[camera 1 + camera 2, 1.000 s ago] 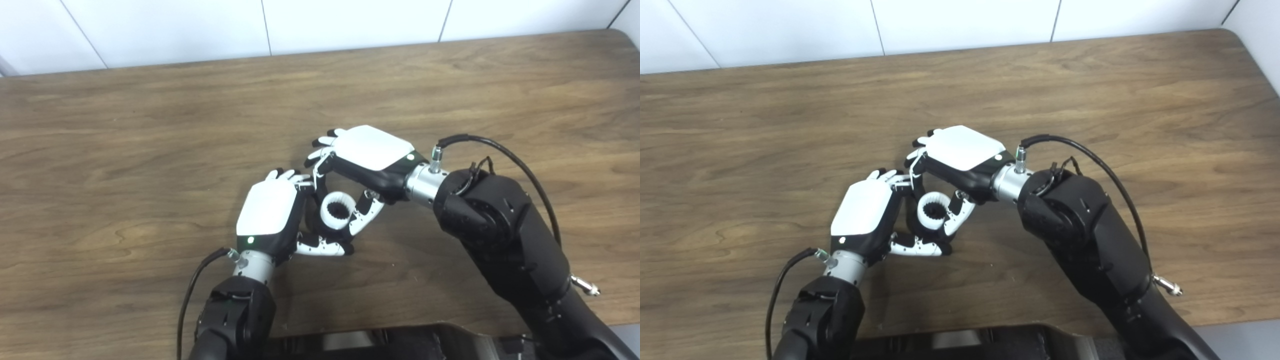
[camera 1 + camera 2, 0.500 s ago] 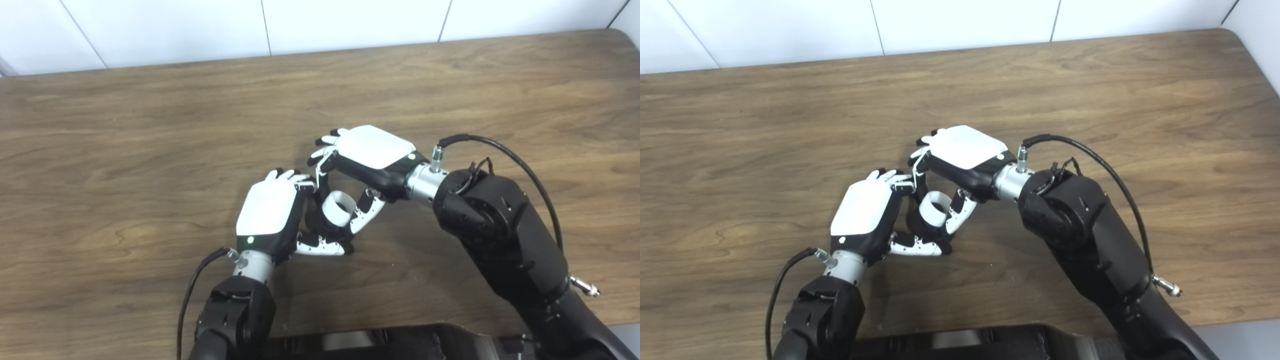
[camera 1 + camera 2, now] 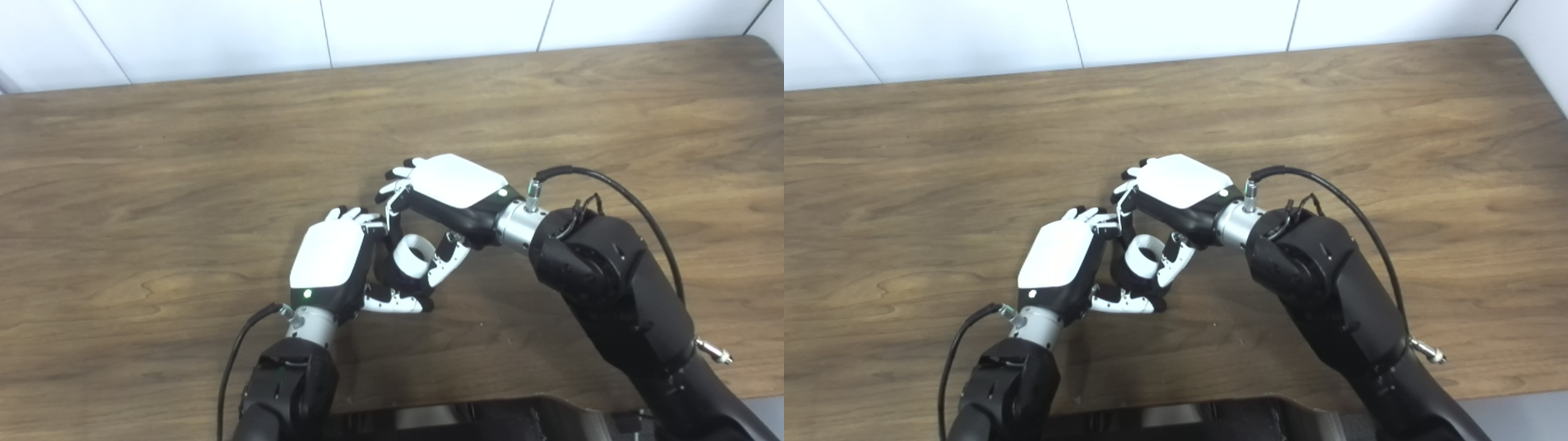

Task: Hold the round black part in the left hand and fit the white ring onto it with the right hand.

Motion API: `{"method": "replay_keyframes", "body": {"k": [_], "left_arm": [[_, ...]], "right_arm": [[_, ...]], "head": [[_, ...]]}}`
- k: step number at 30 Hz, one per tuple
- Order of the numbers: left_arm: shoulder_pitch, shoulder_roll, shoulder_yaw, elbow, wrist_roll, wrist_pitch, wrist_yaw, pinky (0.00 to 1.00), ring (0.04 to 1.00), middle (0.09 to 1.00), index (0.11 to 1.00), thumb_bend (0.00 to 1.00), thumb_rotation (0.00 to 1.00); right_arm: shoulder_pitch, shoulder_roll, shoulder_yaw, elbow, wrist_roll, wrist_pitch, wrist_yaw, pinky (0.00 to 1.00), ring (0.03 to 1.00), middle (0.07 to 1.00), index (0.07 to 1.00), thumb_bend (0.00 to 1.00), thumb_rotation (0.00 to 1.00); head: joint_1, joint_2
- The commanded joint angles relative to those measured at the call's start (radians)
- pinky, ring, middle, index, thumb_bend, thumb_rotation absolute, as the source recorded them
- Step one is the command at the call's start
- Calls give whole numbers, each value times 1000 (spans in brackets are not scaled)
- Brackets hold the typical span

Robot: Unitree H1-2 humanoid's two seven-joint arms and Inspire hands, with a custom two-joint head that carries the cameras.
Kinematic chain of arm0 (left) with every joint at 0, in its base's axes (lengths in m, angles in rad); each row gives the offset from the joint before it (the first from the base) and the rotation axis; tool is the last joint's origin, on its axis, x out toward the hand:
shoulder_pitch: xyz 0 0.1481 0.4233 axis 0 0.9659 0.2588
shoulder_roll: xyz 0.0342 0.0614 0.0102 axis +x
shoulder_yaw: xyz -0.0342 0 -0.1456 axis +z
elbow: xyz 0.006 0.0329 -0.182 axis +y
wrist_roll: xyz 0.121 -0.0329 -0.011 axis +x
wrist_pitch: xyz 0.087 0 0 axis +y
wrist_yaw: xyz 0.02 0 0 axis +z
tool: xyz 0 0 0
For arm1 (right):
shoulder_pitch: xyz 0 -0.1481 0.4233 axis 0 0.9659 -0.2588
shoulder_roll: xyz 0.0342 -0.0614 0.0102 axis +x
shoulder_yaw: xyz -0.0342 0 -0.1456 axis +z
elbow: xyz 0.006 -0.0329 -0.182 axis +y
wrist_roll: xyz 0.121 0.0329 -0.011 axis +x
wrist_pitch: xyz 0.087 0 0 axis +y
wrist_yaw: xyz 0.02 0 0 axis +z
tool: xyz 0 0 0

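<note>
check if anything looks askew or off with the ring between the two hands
The white ring sits tilted between the left hand and the right hand, its opening facing up and to the right rather than flat. The black part is mostly hidden under it, so seating cannot be judged. Nothing looks spilled or damaged on the table.

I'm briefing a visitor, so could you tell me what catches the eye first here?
Two robot hands meet near the middle of the wooden table: the left robot hand and the right robot hand. Between them sits the white ring, tilted against a dark part.
</note>
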Motion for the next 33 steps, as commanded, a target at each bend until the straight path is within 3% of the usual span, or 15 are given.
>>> {"method": "replay_keyframes", "body": {"k": [1,33], "left_arm": [[2,-6,-10,4,-9,1,-44,970,905,813,485,520,53],[0,-11,-9,1,-15,12,-54,980,913,821,485,523,53]], "right_arm": [[-36,13,-4,-45,4,-16,-12,1000,943,846,484,524,136],[-36,16,-3,-47,0,-22,-1,1000,942,846,484,524,136]], "head": [[-1,1],[2,7]]}}
